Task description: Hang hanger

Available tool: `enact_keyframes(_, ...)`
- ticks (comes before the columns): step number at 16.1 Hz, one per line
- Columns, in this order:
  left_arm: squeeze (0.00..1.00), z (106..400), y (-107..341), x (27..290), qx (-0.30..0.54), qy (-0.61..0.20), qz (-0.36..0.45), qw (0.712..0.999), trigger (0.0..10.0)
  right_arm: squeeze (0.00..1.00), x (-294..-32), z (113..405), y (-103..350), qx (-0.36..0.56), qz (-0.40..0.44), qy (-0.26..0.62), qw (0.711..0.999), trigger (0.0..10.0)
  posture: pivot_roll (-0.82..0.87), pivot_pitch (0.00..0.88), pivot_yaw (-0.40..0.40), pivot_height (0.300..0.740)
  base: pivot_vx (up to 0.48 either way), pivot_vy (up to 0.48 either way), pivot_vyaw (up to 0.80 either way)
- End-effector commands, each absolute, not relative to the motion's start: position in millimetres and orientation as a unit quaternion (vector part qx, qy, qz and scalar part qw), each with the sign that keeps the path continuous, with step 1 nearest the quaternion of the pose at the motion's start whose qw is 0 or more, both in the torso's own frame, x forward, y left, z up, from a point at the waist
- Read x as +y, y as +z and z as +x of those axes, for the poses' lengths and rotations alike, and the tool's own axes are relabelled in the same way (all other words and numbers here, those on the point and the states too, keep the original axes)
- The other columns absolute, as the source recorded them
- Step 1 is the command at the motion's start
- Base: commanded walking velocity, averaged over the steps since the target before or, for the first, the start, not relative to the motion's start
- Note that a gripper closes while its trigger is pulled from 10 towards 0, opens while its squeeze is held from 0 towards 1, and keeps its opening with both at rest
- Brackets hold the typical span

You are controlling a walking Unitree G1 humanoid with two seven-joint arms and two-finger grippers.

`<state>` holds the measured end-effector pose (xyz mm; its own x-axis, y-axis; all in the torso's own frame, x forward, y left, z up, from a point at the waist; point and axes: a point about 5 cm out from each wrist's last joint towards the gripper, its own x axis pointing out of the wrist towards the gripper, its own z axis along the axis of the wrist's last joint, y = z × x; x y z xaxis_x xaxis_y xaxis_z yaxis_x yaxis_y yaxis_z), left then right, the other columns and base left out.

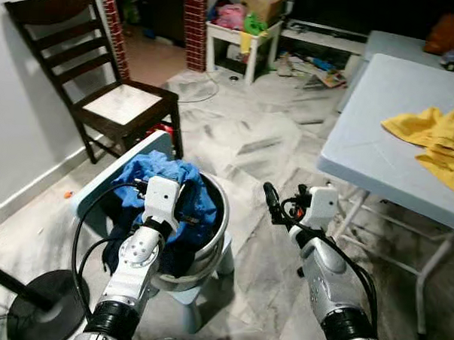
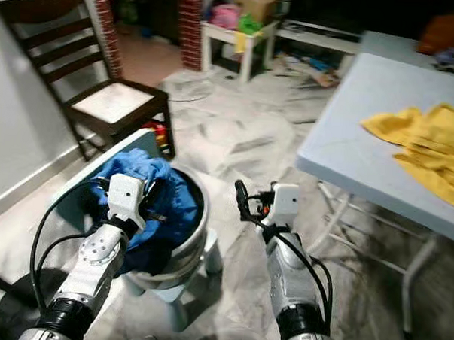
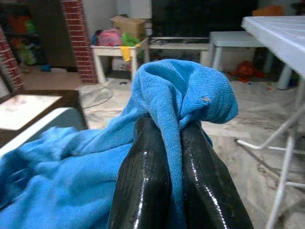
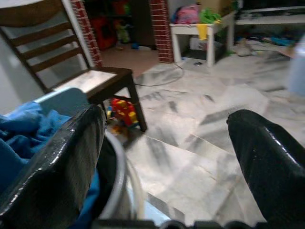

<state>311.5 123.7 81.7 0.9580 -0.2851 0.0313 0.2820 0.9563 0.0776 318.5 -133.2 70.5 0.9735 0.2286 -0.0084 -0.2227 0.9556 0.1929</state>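
Grey marbled floor (image 1: 251, 141) carries a dark wooden chair (image 1: 103, 82) at upper left and a round basket (image 1: 208, 252) on a small stool at lower centre. Pale blue surface (image 1: 388, 109) at right; yellow cloth (image 1: 435, 141) lies on it.

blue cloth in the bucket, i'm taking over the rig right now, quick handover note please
Left gripper: shut on the blue cloth, pinching a fold over the white bucket.
Right gripper: open, holding nothing, above the floor between the bucket and the white table.
A yellow cloth lies on the table.
Done: cloth gripped.
Left: lift it out; I can see no hanger.
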Motion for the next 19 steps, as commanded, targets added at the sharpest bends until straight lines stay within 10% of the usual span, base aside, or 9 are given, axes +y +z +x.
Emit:
enact_keyframes(1, 0.0, 310.4, 79.5, 120.6, -0.02, -0.154, 0.037, 0.987, 10.0, 0.0, -134.1, 317.4, 69.4, 0.015, 0.091, 0.116, 0.989, 10.0, 0.13, 0.0, -0.025, 0.74, 0.0, 0.0, -0.8)
enact_keyframes(19, 0.0, 309.5, 87.9, 107.0, -0.045, -0.19, 0.029, 0.98, 10.0, 0.0, -127.5, 322.8, 75.1, 0.006, 0.077, 0.128, 0.989, 10.0, 0.13, 0.068, -0.027, 0.74, 0.0, -0.249, -0.8)
